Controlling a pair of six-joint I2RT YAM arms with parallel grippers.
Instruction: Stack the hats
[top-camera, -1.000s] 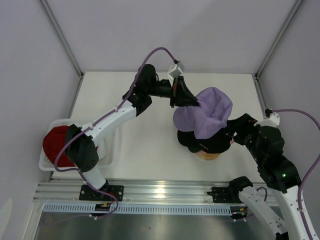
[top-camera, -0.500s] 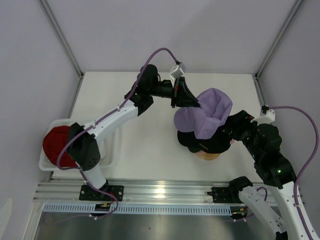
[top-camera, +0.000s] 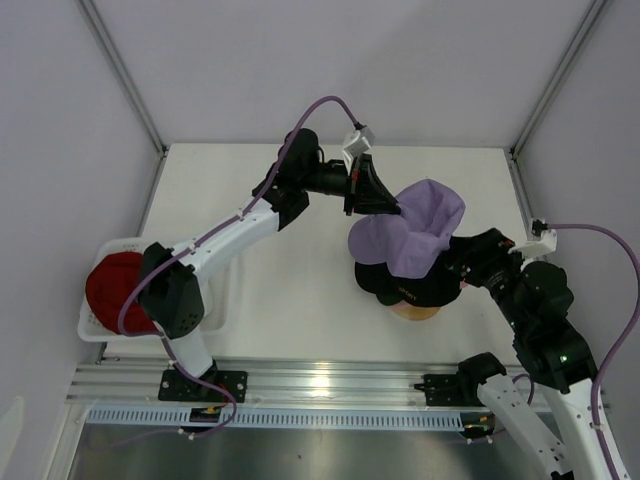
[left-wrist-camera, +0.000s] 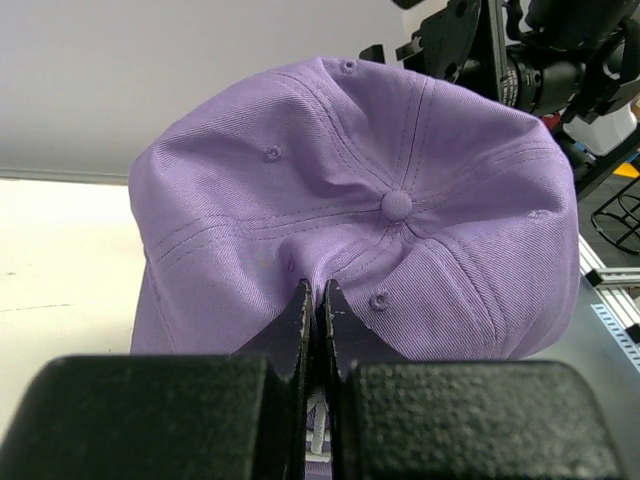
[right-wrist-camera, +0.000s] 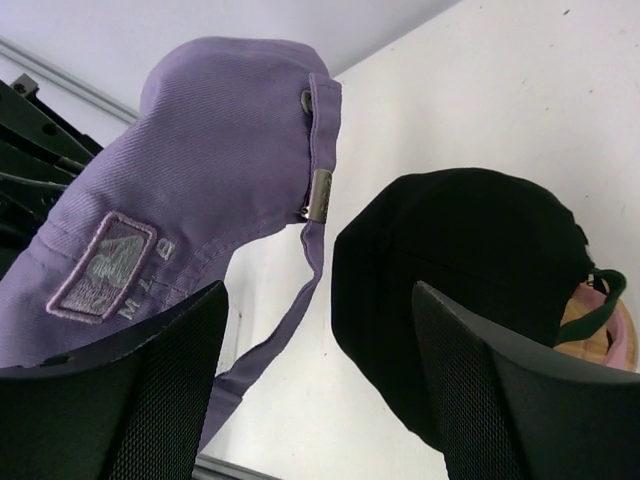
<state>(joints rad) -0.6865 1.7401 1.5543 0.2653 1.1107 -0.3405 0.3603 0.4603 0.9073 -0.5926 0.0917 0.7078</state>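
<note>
Crumpled lavender cap (top-camera: 415, 230) hangs tilted over the black cap (top-camera: 405, 288); red cap (top-camera: 105, 285) lies far left.

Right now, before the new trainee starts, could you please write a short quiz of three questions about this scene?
1. True or false: the left gripper is shut on the fabric of the lavender cap.
2. Choose one: which colour is the cap on top of the pile on the wooden stand, just below the lavender cap? A white, B black, C blue.
3. Short answer: where does the red cap lie?

Key
1. True: both fingers pinch a fold of the crown.
2. B: the black cap.
3. In the white basket, on the left side of the table.
</note>
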